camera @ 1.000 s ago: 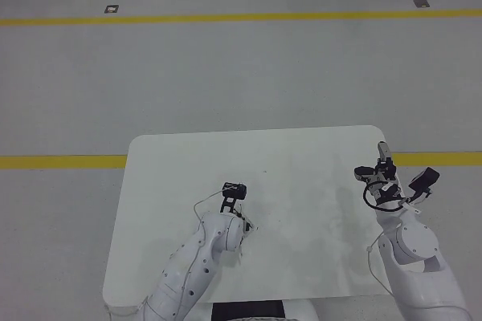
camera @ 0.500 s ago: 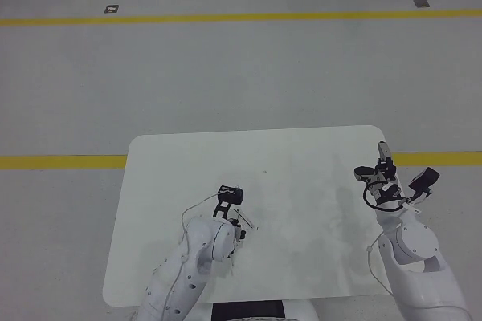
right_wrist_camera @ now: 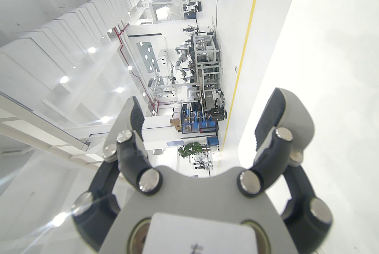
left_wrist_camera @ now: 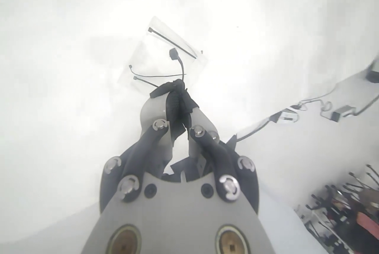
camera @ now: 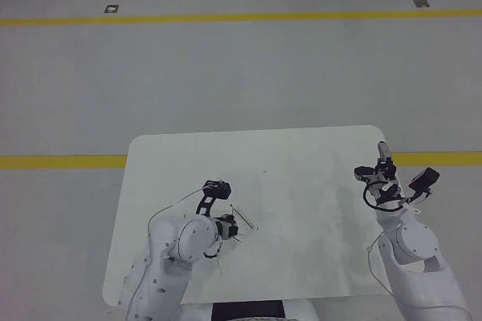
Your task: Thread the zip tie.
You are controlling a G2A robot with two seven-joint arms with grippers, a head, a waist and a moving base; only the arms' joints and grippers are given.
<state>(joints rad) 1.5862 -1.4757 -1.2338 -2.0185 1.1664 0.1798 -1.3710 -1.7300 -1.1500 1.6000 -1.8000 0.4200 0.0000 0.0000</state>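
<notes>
- My left gripper (left_wrist_camera: 178, 88) is clenched on a black zip tie (left_wrist_camera: 181, 67). The fingertips (left_wrist_camera: 173, 98), wrapped in black cloth-like padding, pinch its lower end.
- From that pinch the zip tie curves away from the gripper, and its square head is free at the top, clear of the fingers.
- In the top view I see the left gripper (camera: 226, 230) over the table (camera: 305, 160), a little left of the middle and toward the near side.
- Just beyond the fingertips a clear bag (left_wrist_camera: 142, 59) lies flat on the table. The held tie's head stands over it, but I cannot tell whether it touches it.
- Loose ties (left_wrist_camera: 171, 42) lie at the bag. One is long and straight across its far part, and two thinner ones (left_wrist_camera: 145, 78) are close to the fingertips. I cannot tell whether they are inside the bag or on top of it.
- From above, the straight tie (camera: 243, 218) shows as a thin dark line just right of the left gripper.
- My right gripper (right_wrist_camera: 204, 104) has its jaws spread wide, with nothing between them.
- It (camera: 383, 156) sits at the table's right edge near the far corner, pointing away from the robot and well apart from the zip tie.
</notes>
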